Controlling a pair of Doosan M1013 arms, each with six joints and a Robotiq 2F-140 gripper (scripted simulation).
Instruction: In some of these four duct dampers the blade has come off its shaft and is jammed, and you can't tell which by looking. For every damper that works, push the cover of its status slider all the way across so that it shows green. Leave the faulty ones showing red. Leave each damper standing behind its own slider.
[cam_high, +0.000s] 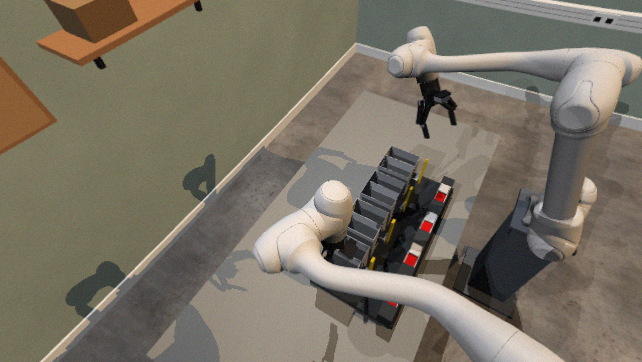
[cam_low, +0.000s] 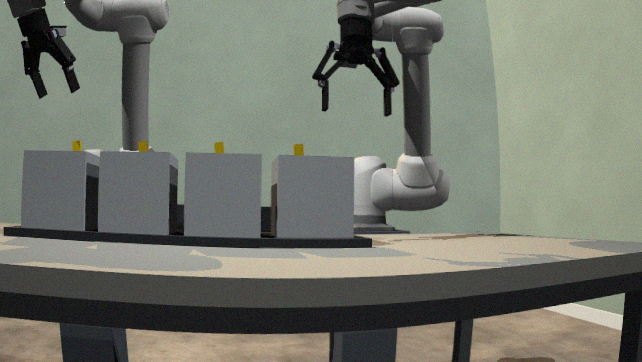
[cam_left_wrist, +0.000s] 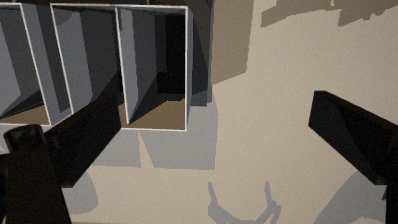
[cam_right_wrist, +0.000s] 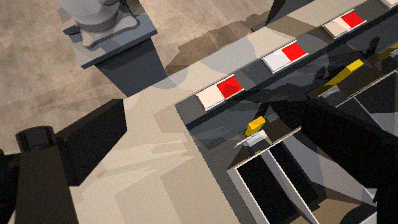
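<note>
Meet the left claw (cam_low: 356, 111) (cam_left_wrist: 214, 110) first, released above the near end of the row, with nothing between the fingers; hidden under its own arm in the top view. Just below, find the near damper (cam_low: 315, 195) (cam_left_wrist: 137, 60), upright, one of four dampers in line on a dark base (cam_high: 390, 320) (cam_low: 200, 241). See each behind its slider, with a yellow handle (cam_high: 391, 231) (cam_low: 219, 147) (cam_right_wrist: 345, 74) on the slider side. Count three sliders plainly red and the nearest partly covered by the arm, but red where visible. Beyond, find the far slider (cam_high: 441, 194) (cam_right_wrist: 220, 92), also red, its white cover (cam_high: 444, 188) (cam_right_wrist: 209, 98) at the far side. Farthest, see the right claw (cam_high: 440, 128) (cam_low: 59, 93) (cam_right_wrist: 213, 115), tilted and released, past the far end, gripping nothing.

Probably test a damper next. Beware of coming down off-centre: could catch a thin wall with a fingertip and tip or shift the box. Turn a handle too little and risk mistaking a loose blade for a sound one. Push a cover short and leave red peeking; press too hard and risk skidding the slider. Bring both arms in together and risk a clash.
</note>
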